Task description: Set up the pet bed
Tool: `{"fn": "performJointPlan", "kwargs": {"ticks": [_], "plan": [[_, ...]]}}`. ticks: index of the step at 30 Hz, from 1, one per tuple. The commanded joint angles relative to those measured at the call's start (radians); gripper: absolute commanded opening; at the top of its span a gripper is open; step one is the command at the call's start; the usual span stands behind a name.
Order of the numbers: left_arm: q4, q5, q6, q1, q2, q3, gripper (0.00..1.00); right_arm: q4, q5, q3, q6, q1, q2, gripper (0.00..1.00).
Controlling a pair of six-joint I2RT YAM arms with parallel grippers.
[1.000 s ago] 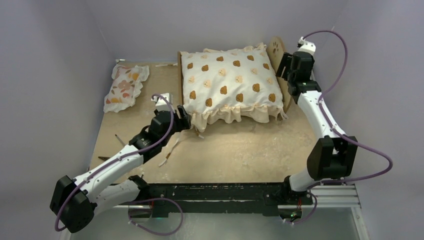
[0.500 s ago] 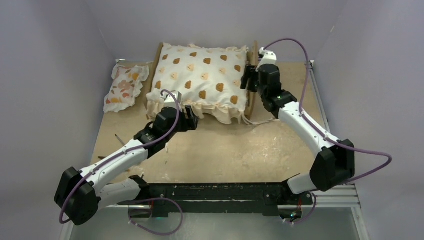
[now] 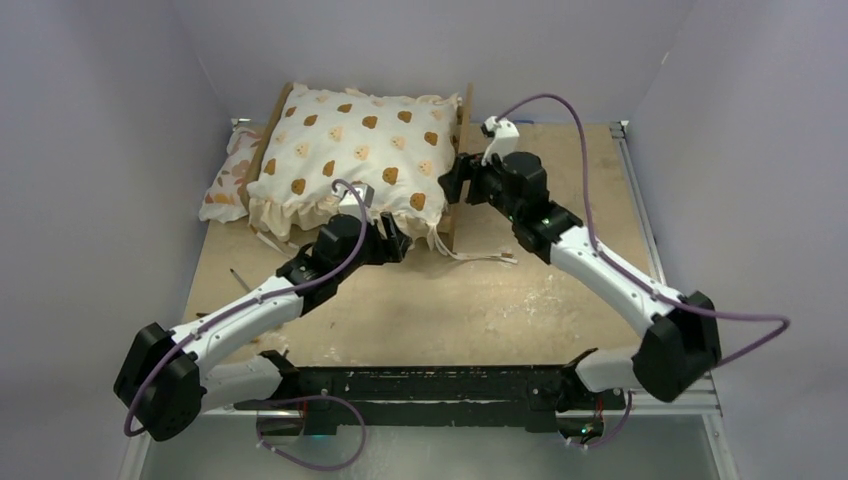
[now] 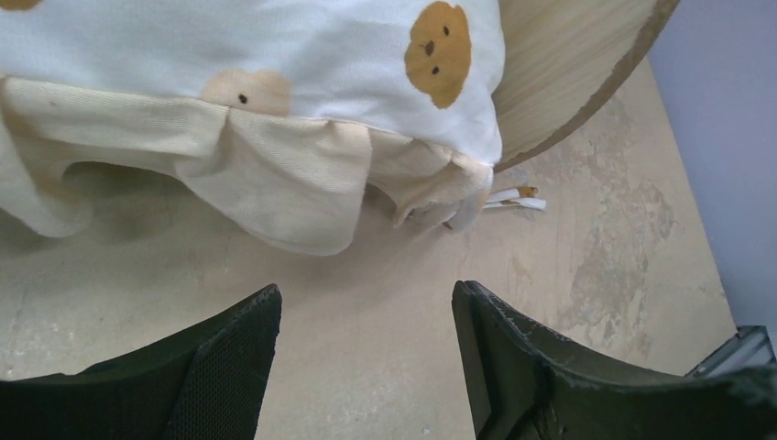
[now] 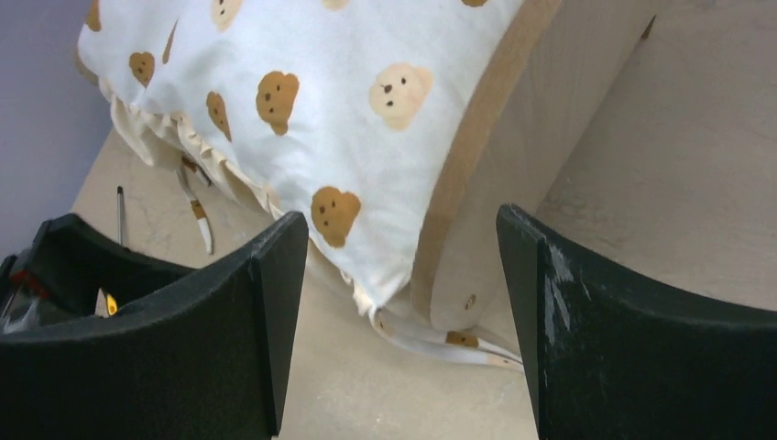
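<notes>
The pet bed (image 3: 455, 205) sits at the far left of the tabletop (image 3: 500, 300), and I have an arm at each of two sides of it. My left gripper (image 4: 366, 302) is at the near side, low over the bare tabletop. Its jaws stand well apart with nothing between them, just short of the ruffled hem of the cushion (image 3: 350, 140). My right gripper (image 5: 400, 229) is wide open too and holds nothing. It faces the rounded wooden end board (image 5: 513, 137) at the bed's right end, with the board's edge lined up in the gap ahead.

I judge the step in hand to be placing and squaring the frame. To do it well, I should close my right gripper on bare wood only, clear of the cushion cover that bulges over the board. I should also keep off the loose ties (image 5: 449, 344) trailing at its foot. My left gripper should catch the frame under the ruffle rather than the cloth, or the cushion may drag out.

The frame holds the cushion, which fills it and spills over the rails, so I cannot see the base. The floral pillow (image 3: 222, 185) is not in the bed; it lies on the tabletop against its left end, partly hidden.
</notes>
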Motion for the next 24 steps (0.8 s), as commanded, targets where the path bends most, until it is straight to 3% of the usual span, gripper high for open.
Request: {"fn": "performJointPlan", "kwargs": {"ticks": [1,5,10,18,24], "plan": [[0.129,0.054,-0.041,-0.026,0.022,-0.036,0.68,0.054,0.009,-0.173,-0.019,0.003,-0.201,0.78],[0.206,0.053,-0.076,-0.080,0.062,-0.049,0.68,0.057,0.122,-0.349,-0.010,0.002,-0.307,0.78],[0.313,-0.100,-0.149,-0.209,0.145,-0.044,0.68,0.092,0.271,-0.513,0.091,0.001,-0.396,0.78],[0.417,-0.414,-0.235,-0.362,0.366,0.043,0.66,0.187,0.419,-0.647,0.188,0.002,-0.431,0.78],[0.494,-0.496,-0.260,-0.390,0.525,0.108,0.57,0.226,0.432,-0.690,0.207,0.001,-0.435,0.79]]}}
